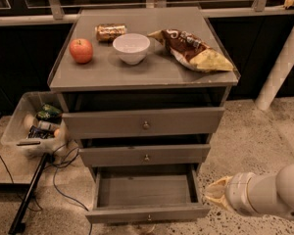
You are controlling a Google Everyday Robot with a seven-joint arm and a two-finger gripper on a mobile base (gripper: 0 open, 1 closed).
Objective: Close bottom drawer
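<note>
Camera view looking down on a grey cabinet [137, 86] with three drawers. The upper two are pushed in. The bottom drawer [137, 213] is pulled well out at the cabinet's foot, its shallow box exposed. The hand [216, 194] is held low at the cabinet's right, near that drawer's front corner, probably so the panel can be pushed in. Whether the hand is open or closed cannot be told. On the cabinet's worktop [157, 70] are set one apple [81, 50], one white bowl [131, 48], one drink can [110, 32] and one chip bag [193, 50].
</note>
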